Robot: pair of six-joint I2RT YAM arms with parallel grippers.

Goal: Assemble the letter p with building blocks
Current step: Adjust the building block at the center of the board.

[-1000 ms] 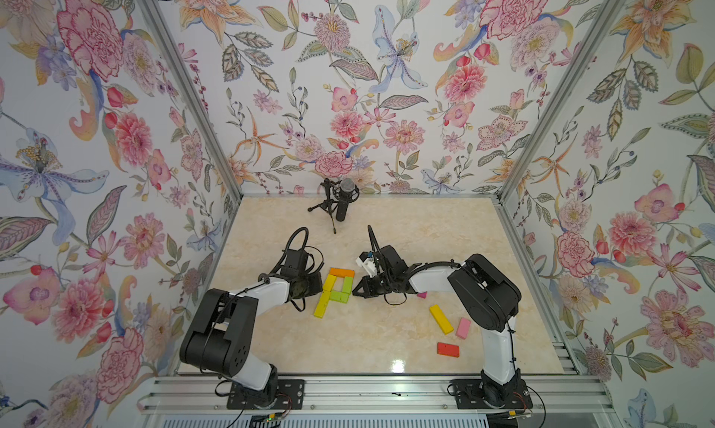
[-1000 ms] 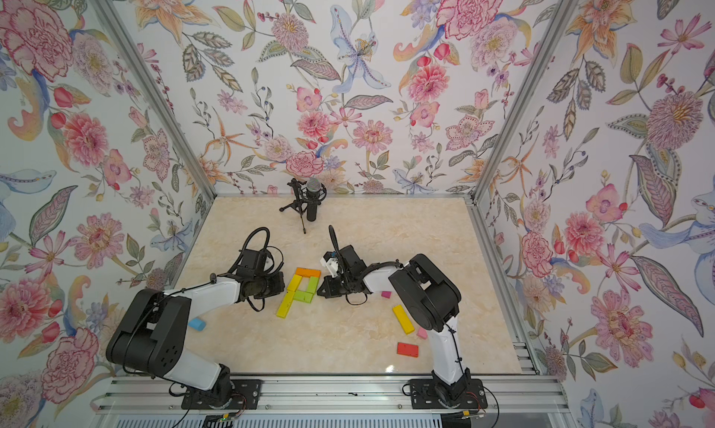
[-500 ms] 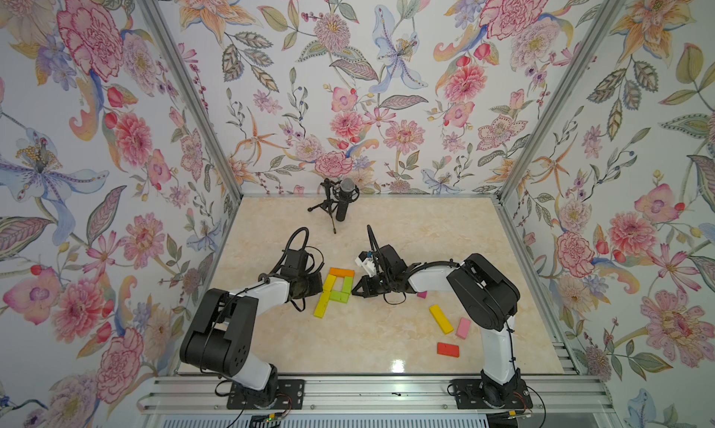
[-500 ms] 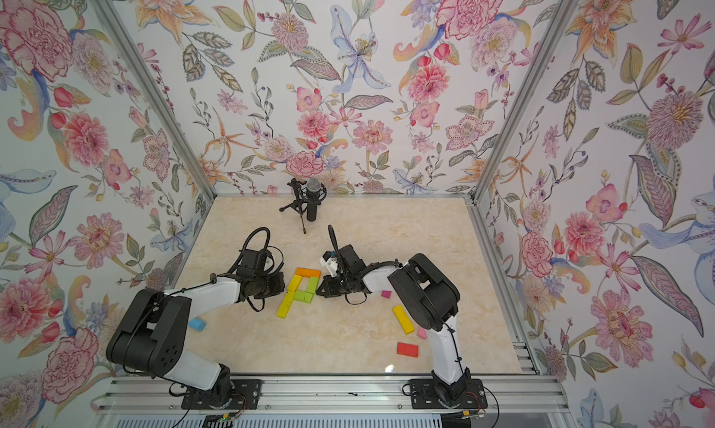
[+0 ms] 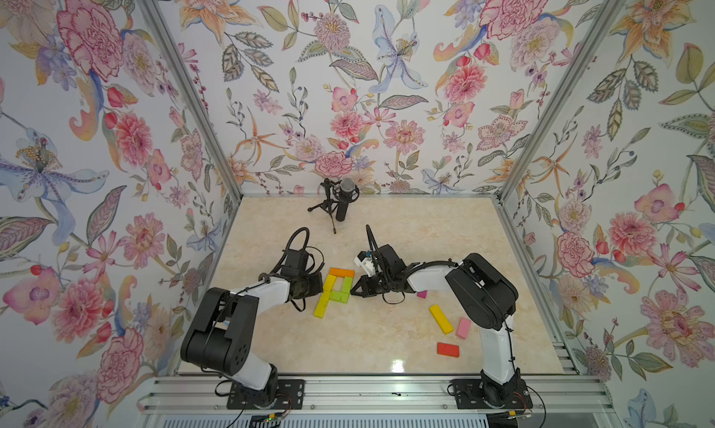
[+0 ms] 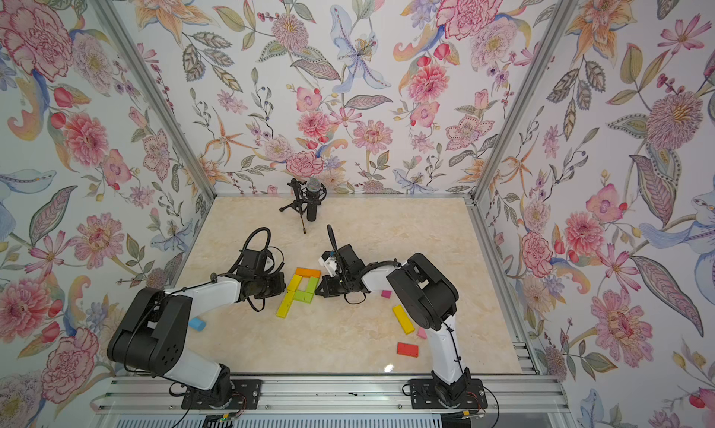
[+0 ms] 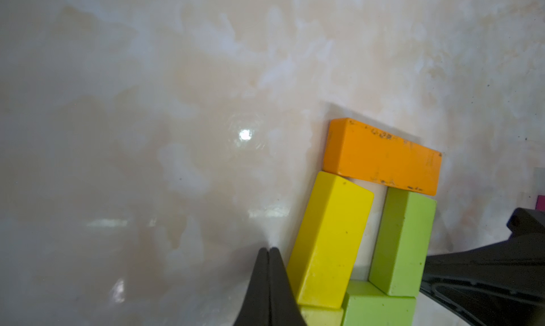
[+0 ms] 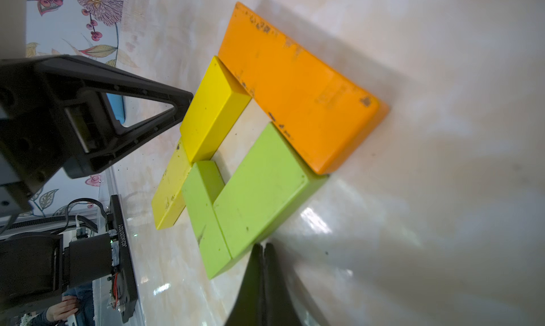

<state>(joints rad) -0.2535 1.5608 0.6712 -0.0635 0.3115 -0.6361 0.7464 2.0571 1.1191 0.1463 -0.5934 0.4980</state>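
Building blocks lie flat mid-table as a letter shape in both top views. An orange bar caps a short yellow bar and a lime green bar. A second lime green bar closes the loop. A longer yellow bar runs on toward the front. My left gripper is shut, its tip beside the short yellow bar. My right gripper is shut, its tip against the lime green bar's outer corner. Neither gripper holds anything.
Loose blocks lie front right: a yellow bar, a pink one, a red one, and a small magenta piece by the right arm. A blue block sits by the left arm. A microphone on a tripod stands at the back.
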